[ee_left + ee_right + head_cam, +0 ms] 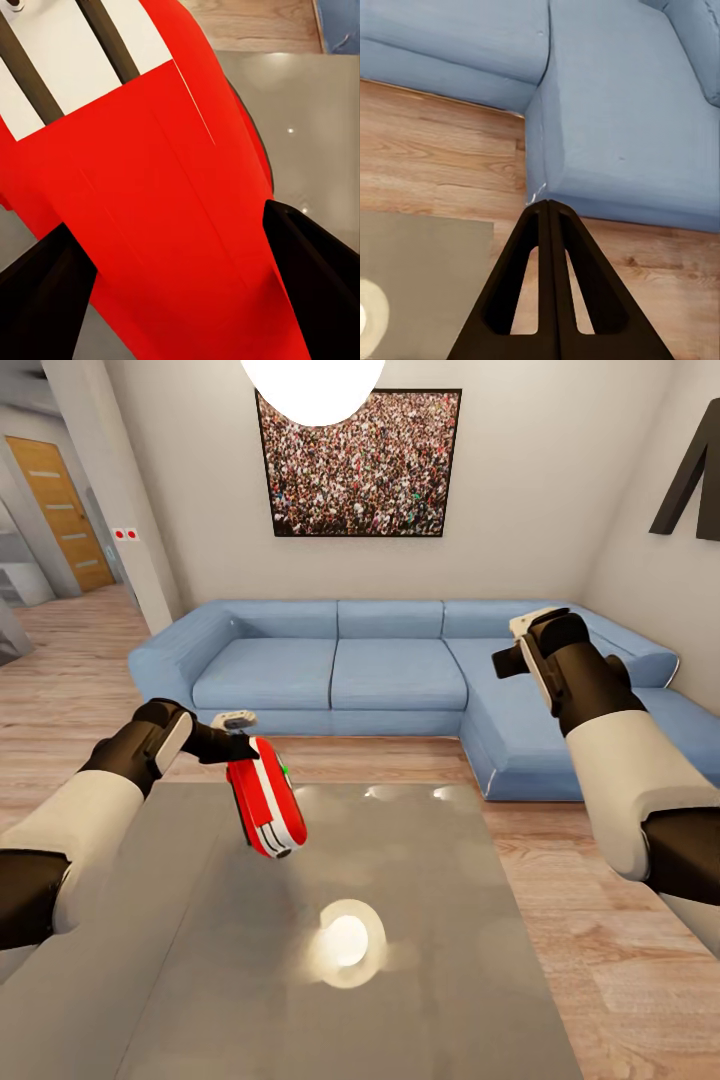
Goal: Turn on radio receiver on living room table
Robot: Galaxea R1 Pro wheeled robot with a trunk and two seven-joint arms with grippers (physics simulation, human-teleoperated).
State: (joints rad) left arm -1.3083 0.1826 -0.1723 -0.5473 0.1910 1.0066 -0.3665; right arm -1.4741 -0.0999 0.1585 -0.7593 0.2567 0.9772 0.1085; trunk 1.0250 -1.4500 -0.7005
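The red-and-white radio receiver (265,810) hangs tilted above the far left part of the glossy grey table (420,980). My left gripper (238,748) is shut on its upper end. In the left wrist view the radio's red shell (150,187) sits between the two black fingers (37,300), with the table (315,127) beneath. A spot of green shows at the radio's far edge; the dial faces away. My right gripper (505,660) is raised at the right in front of the sofa, shut with nothing in it; its joined fingertips (547,206) point at the floor by the sofa corner.
A blue corner sofa (400,670) stands behind the table under a crowd photo (358,460). A small white part of my left gripper shows against the sofa's base. A wooden door (60,510) is far left. A lamp's reflection (345,940) glares on the table.
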